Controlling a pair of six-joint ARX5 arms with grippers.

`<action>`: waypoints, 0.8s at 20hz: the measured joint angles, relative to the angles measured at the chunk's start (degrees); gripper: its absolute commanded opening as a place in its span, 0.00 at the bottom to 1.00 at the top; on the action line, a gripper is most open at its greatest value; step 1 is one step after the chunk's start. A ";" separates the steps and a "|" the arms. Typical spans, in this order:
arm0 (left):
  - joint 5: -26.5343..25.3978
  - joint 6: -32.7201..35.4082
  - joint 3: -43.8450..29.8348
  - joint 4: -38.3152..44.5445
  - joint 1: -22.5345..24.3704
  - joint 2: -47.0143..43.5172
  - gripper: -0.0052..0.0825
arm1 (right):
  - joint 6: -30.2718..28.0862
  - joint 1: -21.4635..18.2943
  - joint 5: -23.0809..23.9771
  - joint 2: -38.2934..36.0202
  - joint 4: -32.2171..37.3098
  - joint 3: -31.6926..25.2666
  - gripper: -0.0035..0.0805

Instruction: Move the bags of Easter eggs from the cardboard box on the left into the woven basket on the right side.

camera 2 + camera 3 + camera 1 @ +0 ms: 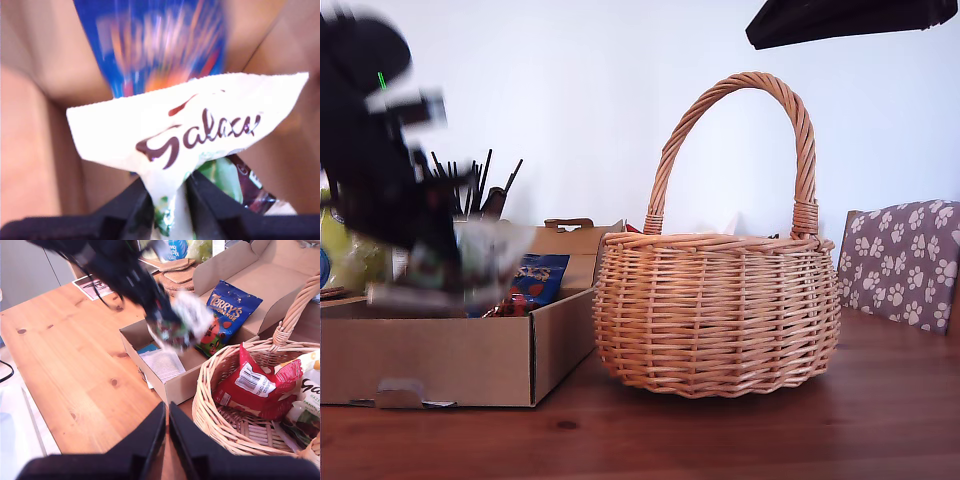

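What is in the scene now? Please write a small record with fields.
first gripper: my first gripper shut on a white Galaxy bag, over the cardboard box
second gripper: my second gripper shut, holding nothing, beside the basket
in box: blue orange-lettered bag
in basket: red bag, another white bag
surface: wooden table

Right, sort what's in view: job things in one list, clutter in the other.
Job:
- cardboard box
- basket
- white Galaxy bag in my first gripper
- blue Terry's bag in the box
- red bag in the basket

Clutter:
- paw-print cushion
- black sticks behind the box
- cork coasters
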 measured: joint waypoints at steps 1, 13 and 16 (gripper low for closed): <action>1.36 0.00 0.00 -0.81 -0.02 -3.78 0.22 | 0.00 0.00 0.46 0.00 -0.02 0.00 0.03; 12.15 -8.87 0.00 9.64 -15.76 -10.97 0.22 | 1.60 -2.08 14.97 -7.17 -12.37 0.02 0.03; 11.13 -11.54 0.00 16.39 -19.93 -6.91 0.22 | 2.21 -2.32 15.02 -8.76 -13.33 0.02 0.03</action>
